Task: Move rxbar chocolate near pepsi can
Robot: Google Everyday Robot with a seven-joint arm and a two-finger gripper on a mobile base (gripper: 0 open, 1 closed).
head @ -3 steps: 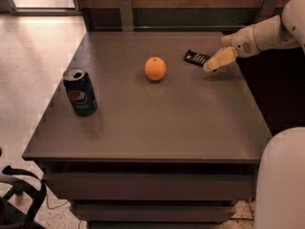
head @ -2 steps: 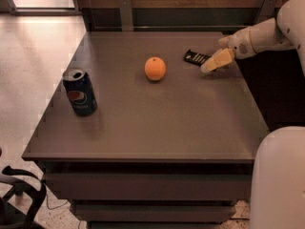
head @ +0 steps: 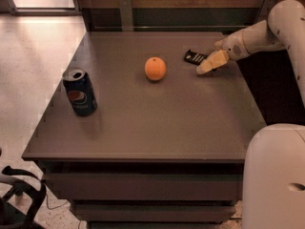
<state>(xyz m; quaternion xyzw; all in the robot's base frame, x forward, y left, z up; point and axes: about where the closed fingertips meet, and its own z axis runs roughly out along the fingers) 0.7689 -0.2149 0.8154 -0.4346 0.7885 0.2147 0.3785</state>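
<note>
The rxbar chocolate (head: 194, 57) is a small flat black bar lying on the table (head: 157, 113) at the far right. My gripper (head: 210, 63) hangs low just right of the bar, its tip close to the bar's right end. The pepsi can (head: 79, 91) stands upright near the table's left edge, far from the bar.
An orange (head: 155, 68) sits on the table between the can and the bar, nearer the bar. My white arm (head: 267, 32) reaches in from the right. The robot's white body (head: 274, 175) fills the lower right. A dark chair base (head: 19, 199) is on the floor at lower left.
The gripper has shifted slightly left and down toward the bar. The bar, orange and can have not moved.
</note>
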